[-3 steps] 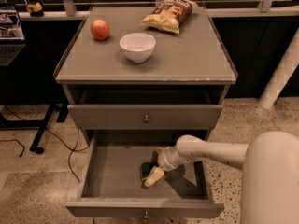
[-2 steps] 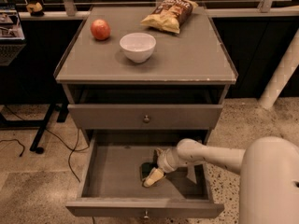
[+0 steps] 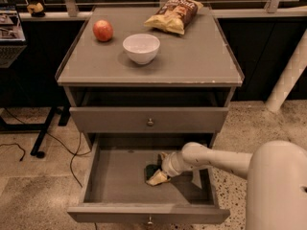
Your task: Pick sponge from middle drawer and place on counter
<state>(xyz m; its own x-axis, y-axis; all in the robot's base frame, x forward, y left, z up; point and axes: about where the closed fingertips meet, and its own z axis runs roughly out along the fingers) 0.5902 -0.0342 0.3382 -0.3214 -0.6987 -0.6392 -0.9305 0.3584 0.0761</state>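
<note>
Lettering on the chip bag point(image 3: 175, 14) is present, pale on a dark brown panel, but I cannot read it. The bag lies at the back right of the grey cabinet point(image 3: 72, 96), on the counter point(image 3: 192, 56). A red apple point(image 3: 102, 30) sits at the cabinet's back left, and a white bowl point(image 3: 141, 48) is nearer the middle of its top.

The middle drawer point(image 3: 115, 176) is pulled out from the cabinet's lower part, and its knob point(image 3: 150, 220) is cut by the bottom edge. Above it, the upper drawer front point(image 3: 120, 121) is closed.

The white arm point(image 3: 216, 159) reaches into the drawer from the cabinet's right side. The gripper point(image 3: 158, 175) is low over the drawer floor, right at the sponge point(image 3: 150, 169). It is about half open and closing. The sponge lies a little right of the drawer's centre (a dark green part is visible), partly covered by the gripper.

The robot's pale body point(image 3: 278, 186) fills the corner right of the cabinet. The floor point(image 3: 33, 195) around the cabinet is speckled terrazzo, with dark cables point(image 3: 19, 147) to the cabinet's left.
</note>
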